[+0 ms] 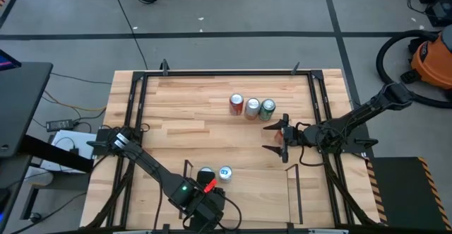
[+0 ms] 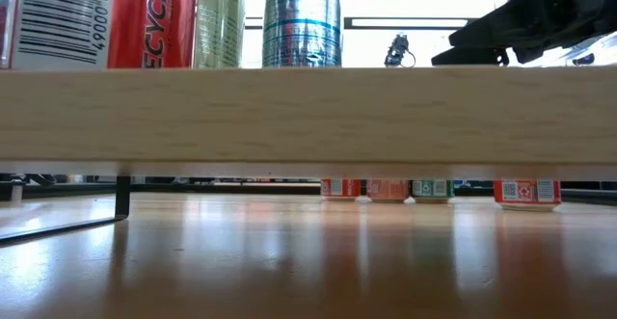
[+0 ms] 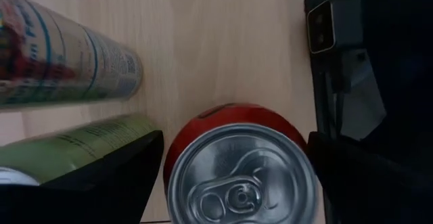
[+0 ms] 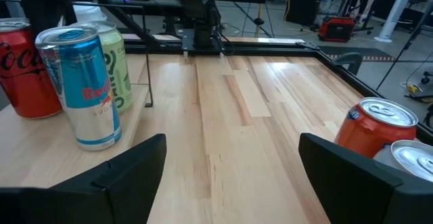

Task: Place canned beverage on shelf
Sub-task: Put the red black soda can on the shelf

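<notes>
The left gripper point(image 3: 233, 176) stands wide around the red can point(image 3: 237, 170) on the shelf point(image 2: 308, 117). Rigid, smooth, probably heavy: grasp mid-wall.

The desk point(image 1: 191, 114) is pale wood in jointed strips, smooth with a soft sheen that mirrors the cans in the low view. The shelf point(image 2: 308, 117) has a light, matt wood floor with fine grain and thin black metal rods. The red can point(image 3: 240, 176) shows a brushed, bright aluminium lid and a glossy painted wall. The blue-and-silver can point(image 4: 84, 85) is shiny metal with a printed skin. The left gripper point(image 3: 233, 176) fingers look like matt black plastic, as do those of the right gripper point(image 4: 230, 176).
</notes>
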### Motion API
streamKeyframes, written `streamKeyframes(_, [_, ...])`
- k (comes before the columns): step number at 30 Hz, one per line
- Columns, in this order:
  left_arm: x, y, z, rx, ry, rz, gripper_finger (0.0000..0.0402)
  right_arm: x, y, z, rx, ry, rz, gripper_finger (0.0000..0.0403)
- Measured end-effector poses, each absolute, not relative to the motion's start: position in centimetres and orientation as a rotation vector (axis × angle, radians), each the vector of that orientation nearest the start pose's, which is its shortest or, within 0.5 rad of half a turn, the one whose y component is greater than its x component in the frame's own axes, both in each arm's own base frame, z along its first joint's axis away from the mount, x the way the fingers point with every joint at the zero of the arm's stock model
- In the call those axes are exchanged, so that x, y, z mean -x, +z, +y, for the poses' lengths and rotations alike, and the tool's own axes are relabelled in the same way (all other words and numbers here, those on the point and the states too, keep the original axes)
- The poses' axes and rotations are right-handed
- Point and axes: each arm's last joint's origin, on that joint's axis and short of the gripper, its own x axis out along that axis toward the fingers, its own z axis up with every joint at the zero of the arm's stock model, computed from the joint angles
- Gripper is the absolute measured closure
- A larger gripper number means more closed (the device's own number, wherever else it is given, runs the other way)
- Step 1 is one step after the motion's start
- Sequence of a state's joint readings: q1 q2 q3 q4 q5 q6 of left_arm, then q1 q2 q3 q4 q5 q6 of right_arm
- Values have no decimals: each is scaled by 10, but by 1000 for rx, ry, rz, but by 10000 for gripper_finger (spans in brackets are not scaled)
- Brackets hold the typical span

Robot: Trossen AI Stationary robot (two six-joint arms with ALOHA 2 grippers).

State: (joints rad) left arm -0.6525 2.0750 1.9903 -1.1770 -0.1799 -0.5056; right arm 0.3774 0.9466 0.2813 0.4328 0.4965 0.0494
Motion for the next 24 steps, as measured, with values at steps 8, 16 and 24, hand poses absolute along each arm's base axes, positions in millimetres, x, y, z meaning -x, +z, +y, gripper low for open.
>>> streamKeyframes(8, [-343, 293, -255, -47, -109, 1183, 24, -178, 192, 56, 49, -123, 208, 55])
streamKeyframes(16, [-341, 293, -254, -133, -153, 1200, 24, -178, 192, 56, 49, -123, 208, 55])
streamKeyframes(24, [-340, 292, -255, -115, -155, 1214, 47, -178, 192, 56, 49, -123, 208, 55])
